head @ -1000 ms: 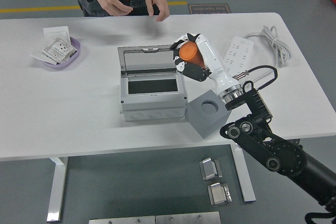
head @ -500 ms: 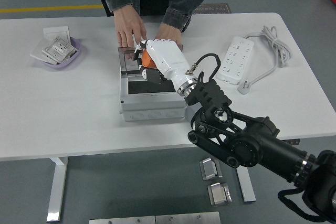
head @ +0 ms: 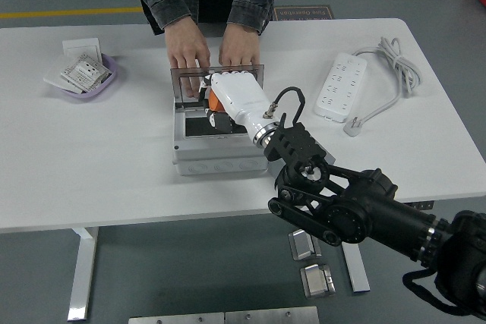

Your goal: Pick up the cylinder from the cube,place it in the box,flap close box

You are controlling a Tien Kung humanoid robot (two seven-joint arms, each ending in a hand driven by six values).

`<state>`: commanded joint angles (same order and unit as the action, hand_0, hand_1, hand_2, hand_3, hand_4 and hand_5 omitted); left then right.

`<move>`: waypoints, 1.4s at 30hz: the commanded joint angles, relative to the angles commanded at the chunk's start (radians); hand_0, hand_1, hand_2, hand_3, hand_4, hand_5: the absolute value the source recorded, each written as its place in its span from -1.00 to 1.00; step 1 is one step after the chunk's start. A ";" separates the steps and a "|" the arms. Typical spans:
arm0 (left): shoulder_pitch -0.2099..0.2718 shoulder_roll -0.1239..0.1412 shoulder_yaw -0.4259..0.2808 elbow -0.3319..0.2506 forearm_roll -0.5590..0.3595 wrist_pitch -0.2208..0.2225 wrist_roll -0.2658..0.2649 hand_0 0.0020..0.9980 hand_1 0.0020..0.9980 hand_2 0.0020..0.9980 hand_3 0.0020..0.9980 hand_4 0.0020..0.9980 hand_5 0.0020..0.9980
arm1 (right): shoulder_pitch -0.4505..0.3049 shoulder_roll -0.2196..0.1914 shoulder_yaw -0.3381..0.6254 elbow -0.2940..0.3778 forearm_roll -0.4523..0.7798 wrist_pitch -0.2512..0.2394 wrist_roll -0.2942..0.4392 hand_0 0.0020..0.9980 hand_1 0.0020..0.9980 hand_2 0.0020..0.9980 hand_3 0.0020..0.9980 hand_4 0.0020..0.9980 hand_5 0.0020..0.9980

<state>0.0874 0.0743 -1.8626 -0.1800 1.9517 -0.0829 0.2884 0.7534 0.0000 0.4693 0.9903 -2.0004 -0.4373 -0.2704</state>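
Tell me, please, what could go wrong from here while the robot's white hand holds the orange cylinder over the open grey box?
1. The person's hands rest on the box's raised clear flap, right behind the robot's right hand; reaching further could bump them.
2. The orange cylinder sits tilted in the grasp above the grey box; released like this, it might catch the rim rather than drop inside.

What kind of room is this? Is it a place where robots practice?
Probably a robot test lab or workshop. A white table stands on a grey floor with a yellow line, a person's hands steady a grey box for the robot's right hand, and a power strip lies nearby.
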 joint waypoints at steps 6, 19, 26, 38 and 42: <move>-0.001 0.002 -0.003 0.000 0.005 0.001 0.000 0.37 0.37 0.23 0.44 0.46 -0.09 | -0.004 0.000 -0.024 -0.081 0.049 -0.021 0.015 -1.00 -0.82 -0.25 -0.36 -1.00 -1.00; -0.003 0.003 -0.008 0.000 0.018 0.001 0.000 0.38 0.38 0.23 0.44 0.45 -0.08 | -0.010 0.000 -0.042 -0.100 0.082 -0.067 0.028 -1.00 -0.83 -0.24 -0.36 -0.98 -1.00; -0.001 0.003 -0.014 0.000 0.027 0.001 0.001 0.38 0.38 0.23 0.44 0.45 -0.08 | -0.001 0.000 -0.042 -0.054 0.077 -0.074 0.027 -1.00 -0.83 -0.24 -0.35 -0.98 -1.00; -0.001 0.004 -0.014 0.000 0.031 0.000 0.001 0.38 0.38 0.23 0.44 0.45 -0.08 | 0.006 0.000 -0.063 -0.017 0.116 -0.087 0.063 -1.00 -0.83 -0.24 -0.35 -0.96 -1.00; 0.000 0.005 -0.017 0.000 0.035 0.000 0.002 0.38 0.38 0.23 0.44 0.45 -0.08 | 0.011 0.000 -0.067 -0.021 0.117 -0.079 0.072 -1.00 -0.83 -0.24 -0.35 -0.96 -1.00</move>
<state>0.0871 0.0794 -1.8792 -0.1800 1.9868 -0.0831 0.2903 0.7646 0.0000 0.4020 0.9697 -1.8834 -0.5160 -0.1988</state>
